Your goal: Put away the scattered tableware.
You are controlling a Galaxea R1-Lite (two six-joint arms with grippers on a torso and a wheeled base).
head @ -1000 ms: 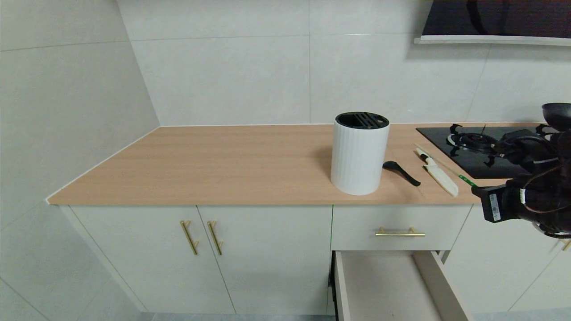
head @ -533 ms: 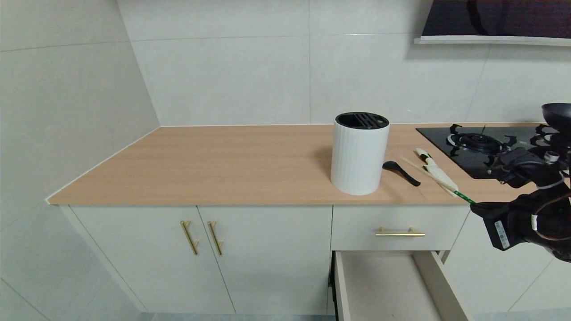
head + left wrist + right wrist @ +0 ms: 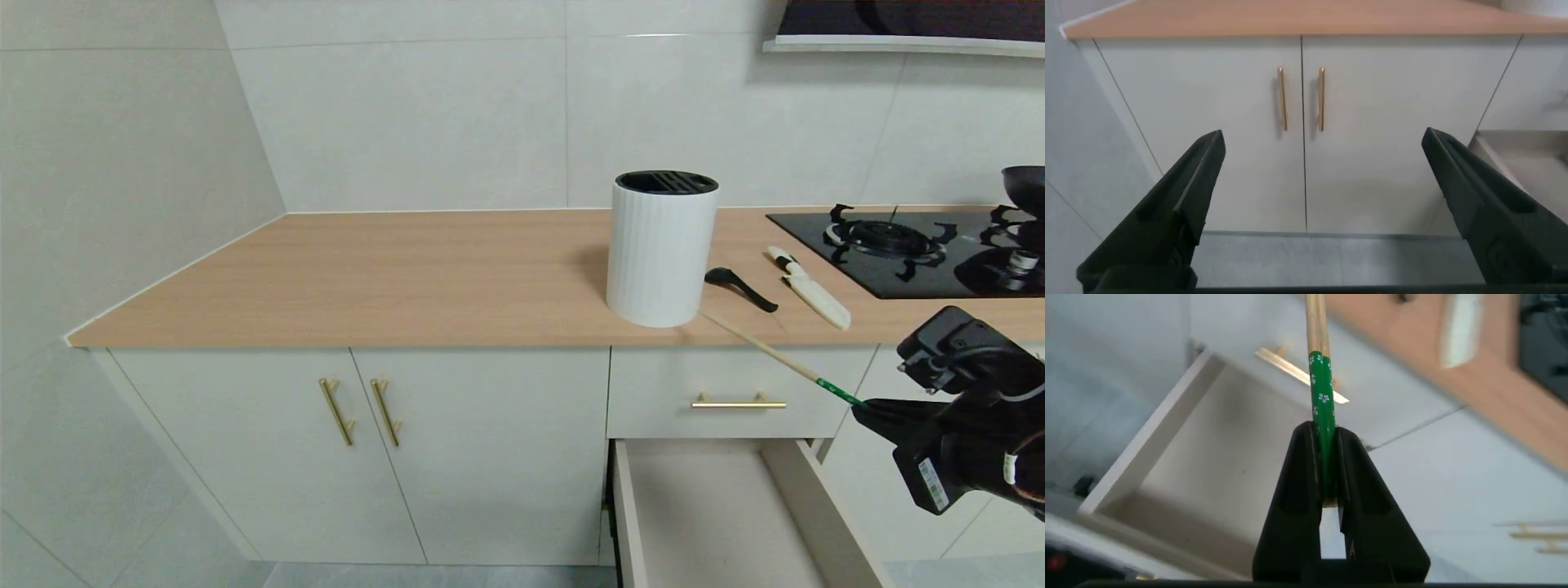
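Head view has the right claw (image 3: 859,406) low on the right, out in front of the cabinets and above the open drawer (image 3: 702,523). It is clenched on the green end of the chopsticks (image 3: 763,347). From the claw they slant up and to the left, crossing in front of the shut drawer (image 3: 653,392). Their pale far tip meets the front edge of the worktop (image 3: 367,278) near the foot of the holder (image 3: 661,253).

The holder is a white ribbed cylinder with a black slotted top, standing upright on the worktop. A black spoon (image 3: 739,288) lies close on its right; whether the two touch cannot be told. Farther right lies a knife (image 3: 808,298) with a pale blade, apart from the spoon. A black stove (image 3: 890,261) sits in the worktop's back right corner.

Right wrist view shows the right claw (image 3: 1327,457) with its dark fingers (image 3: 1298,482) pressed together on the chopsticks (image 3: 1316,335), gripping the green part with its small white flower print. The open drawer (image 3: 1184,474) lies behind them, pale inside.

Left wrist view shows the left claw (image 3: 1323,147) released, its two dark fingers (image 3: 1176,212) spread wide. Between them are the cabinet doors (image 3: 1388,139) with their two gold handles (image 3: 1282,98), under the worktop (image 3: 1290,20) edge.
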